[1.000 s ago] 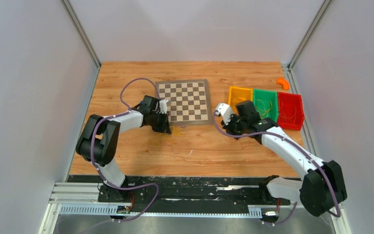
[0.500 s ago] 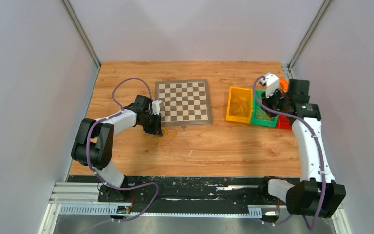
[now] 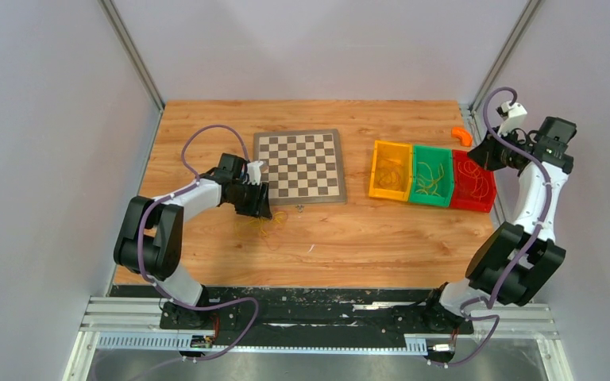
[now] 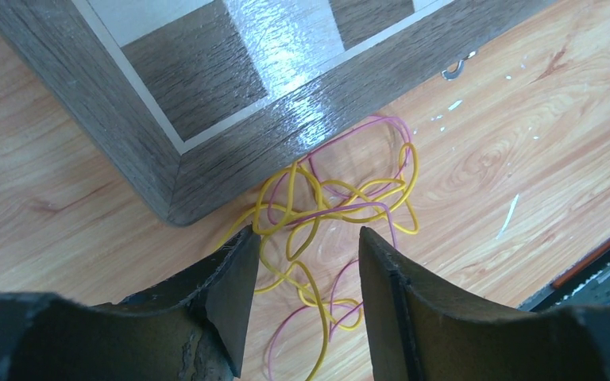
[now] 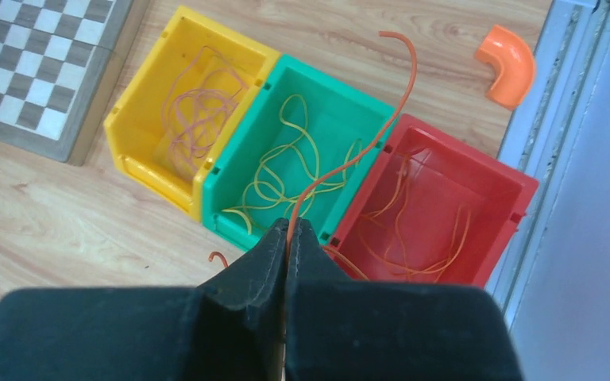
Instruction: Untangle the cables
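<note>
Wooden table (image 3: 349, 238) inside plain grey walls, with a chessboard (image 3: 299, 166) lying flat on it. Just off the near left corner of the chessboard, touching its edge: the cables (image 4: 330, 210), a small knot of thin yellow and pink loops. Over that knot, the left gripper (image 4: 306, 246), spread wide with 1 finger on each side of some loops and nothing pinched yet. Has stayed by that same corner for the last 1 second. Far to the right of the chessboard, the right gripper (image 5: 287, 234), squeezed tight on 1 orange strand (image 5: 401, 87) curling up from its tips. Was low near the right side of the chessboard 1 second ago, then swung up and out over 3 bins right of the chessboard: yellow bin (image 5: 139, 143), green bin (image 5: 238, 171), red bin (image 5: 516, 182), each with loose strands inside. Looks like 1 strand pulled free and carried off, likely for the red bin, home of other orange ones. More left to pull apart by the chessboard corner.
</note>
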### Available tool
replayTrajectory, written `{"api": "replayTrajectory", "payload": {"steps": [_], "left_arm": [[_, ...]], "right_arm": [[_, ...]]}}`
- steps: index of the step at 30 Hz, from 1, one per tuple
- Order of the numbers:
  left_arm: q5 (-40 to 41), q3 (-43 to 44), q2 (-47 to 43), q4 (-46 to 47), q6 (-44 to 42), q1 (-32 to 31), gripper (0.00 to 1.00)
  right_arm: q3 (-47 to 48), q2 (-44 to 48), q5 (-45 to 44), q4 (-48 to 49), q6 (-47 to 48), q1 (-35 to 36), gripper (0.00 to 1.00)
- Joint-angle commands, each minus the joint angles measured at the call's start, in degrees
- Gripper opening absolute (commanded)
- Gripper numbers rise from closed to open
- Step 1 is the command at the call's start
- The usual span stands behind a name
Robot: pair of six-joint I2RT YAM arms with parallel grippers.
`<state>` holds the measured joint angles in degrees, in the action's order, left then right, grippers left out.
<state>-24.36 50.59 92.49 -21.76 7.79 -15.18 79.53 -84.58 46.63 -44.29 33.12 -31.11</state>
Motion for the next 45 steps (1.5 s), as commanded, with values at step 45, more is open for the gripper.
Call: {"api": "replayTrajectory", "payload": {"steps": [45], "left_arm": [[-2.9,1.4,-2.6,1.9,1.1,2.4,0.58]], "right_arm": [[-18.2,-19.0,-1.9,32.7,11.2,-6.1,0.00]]}}
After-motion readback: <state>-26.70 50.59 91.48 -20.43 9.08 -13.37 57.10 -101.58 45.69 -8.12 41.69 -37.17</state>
